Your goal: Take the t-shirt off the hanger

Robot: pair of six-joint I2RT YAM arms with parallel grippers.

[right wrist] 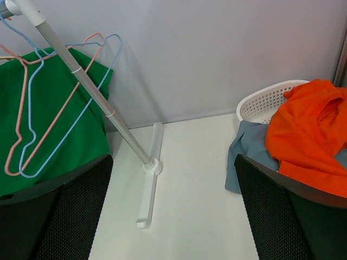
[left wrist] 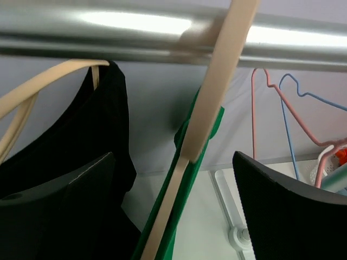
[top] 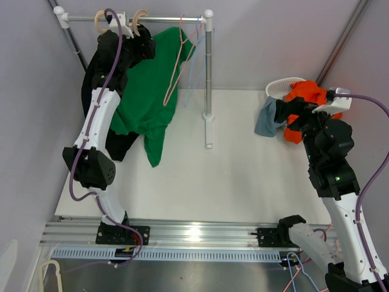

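- Green t-shirt (top: 146, 91) is hanging on a tan hanger (left wrist: 217, 92) under the rail (top: 164, 19).
- Left gripper (left wrist: 173, 162) is hovering just under the rail, fingers spread wide around the hanger, gripping nothing.
- Right gripper (right wrist: 173, 157) is hovering far from the rail, wide apart and holding nothing.

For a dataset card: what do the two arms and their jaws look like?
The left arm and right arm have white shells, black joints and black bases. A purple cable runs along each. The right one shows a small green light. The jaws are broad, black, finely textured.
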